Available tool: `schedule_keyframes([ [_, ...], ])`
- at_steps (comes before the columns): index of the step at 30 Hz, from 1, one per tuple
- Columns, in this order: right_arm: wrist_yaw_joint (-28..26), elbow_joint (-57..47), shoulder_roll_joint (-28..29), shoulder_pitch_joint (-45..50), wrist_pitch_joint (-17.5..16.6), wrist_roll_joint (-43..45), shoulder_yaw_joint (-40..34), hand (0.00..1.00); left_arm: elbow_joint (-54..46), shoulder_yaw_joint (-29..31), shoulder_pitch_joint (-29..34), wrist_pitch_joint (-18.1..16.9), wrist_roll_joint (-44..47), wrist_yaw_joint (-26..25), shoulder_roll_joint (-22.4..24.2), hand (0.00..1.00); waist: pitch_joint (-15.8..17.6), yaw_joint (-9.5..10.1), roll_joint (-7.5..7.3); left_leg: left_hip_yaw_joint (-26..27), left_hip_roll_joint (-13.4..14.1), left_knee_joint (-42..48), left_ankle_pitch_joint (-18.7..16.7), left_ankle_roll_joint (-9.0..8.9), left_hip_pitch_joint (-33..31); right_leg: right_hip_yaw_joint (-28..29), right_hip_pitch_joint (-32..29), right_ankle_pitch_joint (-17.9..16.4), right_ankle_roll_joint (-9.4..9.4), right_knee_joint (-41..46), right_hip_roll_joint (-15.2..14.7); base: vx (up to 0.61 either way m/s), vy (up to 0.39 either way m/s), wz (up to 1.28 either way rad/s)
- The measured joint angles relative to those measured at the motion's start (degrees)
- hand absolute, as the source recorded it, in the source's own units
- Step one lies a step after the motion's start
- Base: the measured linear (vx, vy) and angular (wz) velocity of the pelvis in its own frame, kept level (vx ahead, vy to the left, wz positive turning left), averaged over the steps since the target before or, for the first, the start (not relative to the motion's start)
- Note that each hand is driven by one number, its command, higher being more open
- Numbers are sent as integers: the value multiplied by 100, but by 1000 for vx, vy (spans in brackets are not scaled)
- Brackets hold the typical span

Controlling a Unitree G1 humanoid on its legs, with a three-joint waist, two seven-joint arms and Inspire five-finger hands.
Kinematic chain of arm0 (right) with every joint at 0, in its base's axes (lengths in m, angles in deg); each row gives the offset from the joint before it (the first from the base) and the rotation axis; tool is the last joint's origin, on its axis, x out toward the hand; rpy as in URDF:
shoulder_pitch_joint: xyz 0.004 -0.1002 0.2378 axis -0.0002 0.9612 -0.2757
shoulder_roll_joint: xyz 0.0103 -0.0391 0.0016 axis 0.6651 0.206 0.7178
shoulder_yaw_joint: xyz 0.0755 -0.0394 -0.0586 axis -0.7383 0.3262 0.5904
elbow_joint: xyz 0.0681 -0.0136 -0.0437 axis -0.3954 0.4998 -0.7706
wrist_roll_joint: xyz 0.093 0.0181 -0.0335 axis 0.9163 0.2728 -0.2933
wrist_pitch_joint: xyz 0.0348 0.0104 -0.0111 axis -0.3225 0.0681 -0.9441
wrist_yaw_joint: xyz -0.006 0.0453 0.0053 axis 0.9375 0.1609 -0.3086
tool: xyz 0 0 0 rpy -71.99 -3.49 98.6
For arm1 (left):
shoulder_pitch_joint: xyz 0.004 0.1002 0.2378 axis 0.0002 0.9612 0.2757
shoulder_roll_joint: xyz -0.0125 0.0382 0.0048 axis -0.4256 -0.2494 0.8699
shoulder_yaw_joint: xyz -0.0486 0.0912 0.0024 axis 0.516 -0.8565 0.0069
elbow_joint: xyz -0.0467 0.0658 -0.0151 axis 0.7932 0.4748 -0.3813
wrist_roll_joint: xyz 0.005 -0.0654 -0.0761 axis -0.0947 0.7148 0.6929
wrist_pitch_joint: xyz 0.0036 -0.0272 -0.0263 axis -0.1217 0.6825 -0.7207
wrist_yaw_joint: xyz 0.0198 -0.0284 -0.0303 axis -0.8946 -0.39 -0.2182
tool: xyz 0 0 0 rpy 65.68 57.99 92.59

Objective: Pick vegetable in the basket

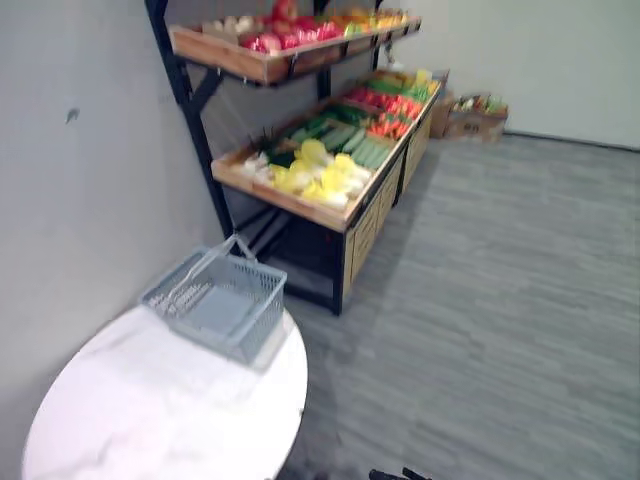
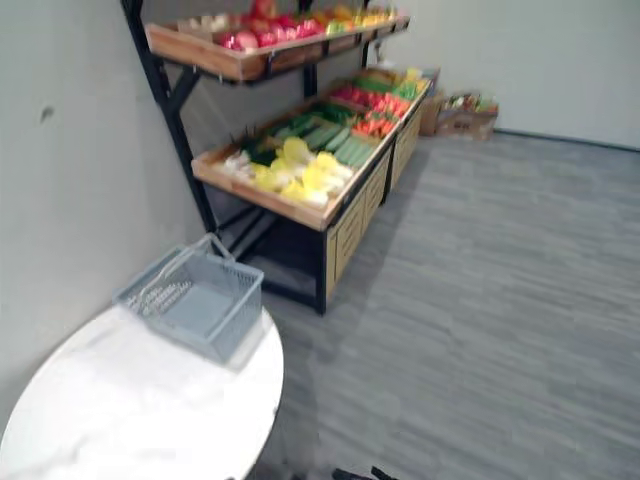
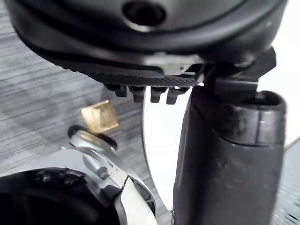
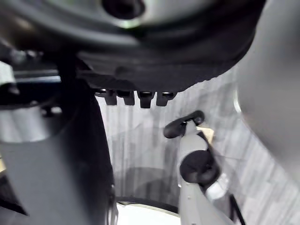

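- The grey mesh basket (image 1: 215, 310) stands on the round white counter (image 1: 150, 410), at its far side, with the basket's right corner close to the counter's rim.
- The basket's long axis runs sideways, one end toward the wall (image 1: 90, 180) and the other toward the open floor (image 1: 500, 300). Its handles (image 1: 235, 243) stand raised over its far side.
- To the left of the basket the wall is near. To its right the grey floor lies wide and bare.
- Just beyond the basket stands a black-framed stand, near but apart from it. The wooden front edge of its lower shelf (image 1: 330, 215) runs away from the basket.
- The vegetables lie on that lower shelf, none in the basket. The yellow vegetables (image 1: 320, 175) are nearest the basket, the long green vegetables (image 1: 345, 135) come next, and the red and orange vegetables (image 1: 390, 125) are beyond those.
- The green ones lie side by side, and their lengths appear to run along the shelf, pointing away from the basket.
- An upper shelf (image 1: 225, 55) with red produce (image 1: 290, 38) hangs above and beyond the basket.
- Cardboard boxes (image 1: 470, 120) sit on the floor well past the basket, at the stand's far end.
- The left hand (image 3: 140, 70) hangs over the floor with its fingers (image 3: 133, 93) in a loose row, holding nothing.
- The right hand (image 4: 154, 75) is the same, with slack fingers (image 4: 140, 99) and nothing in it.
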Motion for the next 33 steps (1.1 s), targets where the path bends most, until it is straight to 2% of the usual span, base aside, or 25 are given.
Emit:
schedule_keyframes([
  [1, -7, 13, -16, 15, -48, 16, -41, 100, 5, -34, -55, -19, -1, -11, -38, 100, 21, -22, -56, -75, -113, -72, -48, 7, 139, 1, -236, -1, -68, 572, -159, 450, 78, 72],
  [2, -18, -29, -81, -11, -112, 23, -141, 100, 5, -93, -126, -77, 1, -11, -12, 100, 66, -66, -48, -254, -237, -139, -100, 56, 450, -60, -608, -274, -167, 1277, -419, 453, 59, 62],
  [3, -11, -75, -164, -39, -185, 43, -146, 100, -8, -300, -190, -108, 7, -9, -17, 100, 201, -117, 103, -443, -258, -253, -135, -13, 857, -154, -812, -661, -98, 1502, -613, 521, 57, 61],
  [5, -20, -86, -282, -69, -288, 97, -148, 100, -23, -494, -277, -145, 27, 10, 23, 100, 212, -179, 239, -787, -189, -422, -196, -120, 1325, -190, -1178, -1180, -33, 1212, -691, 464, -15, 98],
  [6, -24, -94, -299, -117, -358, 146, -154, 100, -31, -554, -417, -221, 153, 57, 71, 100, 224, -239, 303, -1254, -22, -535, -271, -233, 1580, 41, -1539, -1443, -18, 194, -495, 469, -144, 166],
  [8, -36, -167, -174, -142, -483, 194, -161, 100, -75, -535, -566, -234, 293, 163, 148, 100, 219, -263, 318, -1926, 239, -522, -532, -249, 1569, 771, -1886, -1337, 126, -1482, -51, 366, -214, 176],
  [10, 66, -168, -123, -140, -545, 268, 101, 100, -133, -308, -622, -253, 340, 278, 284, 100, 219, -273, 312, -2777, 427, -265, -846, -426, 1464, 2008, -1858, -777, 382, -3324, 253, 343, -381, 182],
  [11, 89, -165, -129, -143, -547, 288, 243, 100, -134, -234, -619, -272, 311, 299, 299, 100, 223, -272, 292, -2967, 439, -133, -962, -494, 1418, 2214, -1837, -653, 469, -3574, 266, 342, -438, 164],
  [12, 129, -151, -134, -145, -550, 290, 474, 100, -144, -115, -608, -308, 240, 287, 300, 100, 230, -263, 212, -3254, 412, 104, -1156, -643, 1379, 2496, -1765, -533, 503, -3801, 254, 273, -432, 155],
  [13, 187, -127, -158, -154, -534, 282, 696, 100, -152, 57, -568, -327, 149, 262, 287, 100, 222, -235, 104, -3510, 427, 375, -1398, -829, 1388, 2460, -1693, 166, 502, -3594, 271, 415, -657, 177],
  [14, 232, -122, -282, -187, -495, 286, 818, 100, -167, 231, -480, -348, 112, 278, 430, 100, 182, -204, 289, -3542, 735, 432, -1413, -1064, 1391, 2004, -1690, -96, 299, -3194, 398, 420, -654, 151],
  [15, 242, -110, -304, -223, -474, 278, 838, 100, -208, 245, -425, -365, 118, 282, 488, 100, 153, -207, 349, -3514, 848, 415, -1395, -1149, 1416, 1822, -1686, -238, 239, -3051, 443, 423, -593, 138],
  [16, 269, -45, -327, -286, -430, 234, 912, 100, -290, 244, -358, -372, 118, 280, 541, 100, 113, -186, 424, -3471, 1056, 261, -1307, -1322, 1430, 1528, -1665, -404, 101, -2827, 517, 388, -520, 124],
  [17, 271, -6, -346, -347, -365, 213, 1012, 100, -320, 251, -348, -370, 123, 280, 556, 100, 108, -129, 438, -3409, 1236, 38, -1121, -1555, 1440, 1322, -1607, -449, 32, -2751, 573, 286, -391, 117],
  [18, 268, -6, -331, -363, -332, 192, 1017, 100, -330, 268, -346, -366, 125, 280, 548, 100, 102, -115, 443, -3366, 1289, -55, -997, -1613, 1450, 1241, -1556, -471, -5, -2753, 578, 211, -324, 116],
  [20, 267, -5, -260, -397, -315, 184, 985, 100, -361, 344, -394, -344, 126, 256, 521, 100, 107, -100, 361, -3071, 1390, -344, -596, -1684, 1385, 840, -1390, -533, -108, -2807, 501, 133, -223, 132],
  [22, 287, 45, -190, -390, -314, 295, 771, 100, -362, 208, -456, -337, 100, 231, 467, 100, 79, -165, 321, -2486, 1388, -611, -188, -1626, 1202, 283, -1305, -569, -168, -2900, 334, 82, -151, 164],
  [24, 498, 116, -165, -361, -343, 671, 453, 100, -350, -263, -524, -307, -84, 217, 308, 100, 50, -360, 318, -1393, 1350, -990, 279, -1404, 944, -391, -1257, -567, -171, -2939, 135, 41, -79, 204],
  [26, 678, 162, -152, -344, -383, 748, 318, 100, -280, -505, -553, -234, -110, 221, 254, 100, 75, -403, 378, -654, 1372, -1101, 315, -1409, 911, -619, -1074, -598, -214, -3004, 132, 0, 39, 165],
  [29, 827, 194, -65, -346, -463, 802, 336, 100, -233, -743, -437, -179, 119, 213, 134, 100, 59, -384, 283, -812, 1208, -1490, 615, -1393, 968, -563, -836, -615, -199, -3325, 110, -85, 68, 86],
  [31, 821, 195, 2, -369, -473, 800, 330, 100, -125, -785, -442, -171, 121, 213, 83, 100, 25, -381, 204, -826, 1063, -1766, 803, -1371, 993, -515, -790, -699, -72, -3600, 46, -100, 41, 8],
  [33, 812, 195, 7, -347, -482, 785, 322, 100, -94, -770, -457, -161, 131, 170, 70, 100, 79, -389, 245, -798, 1012, -1797, 848, -1340, 998, -451, -779, -732, -3, -3645, 11, -142, 29, -2],
])
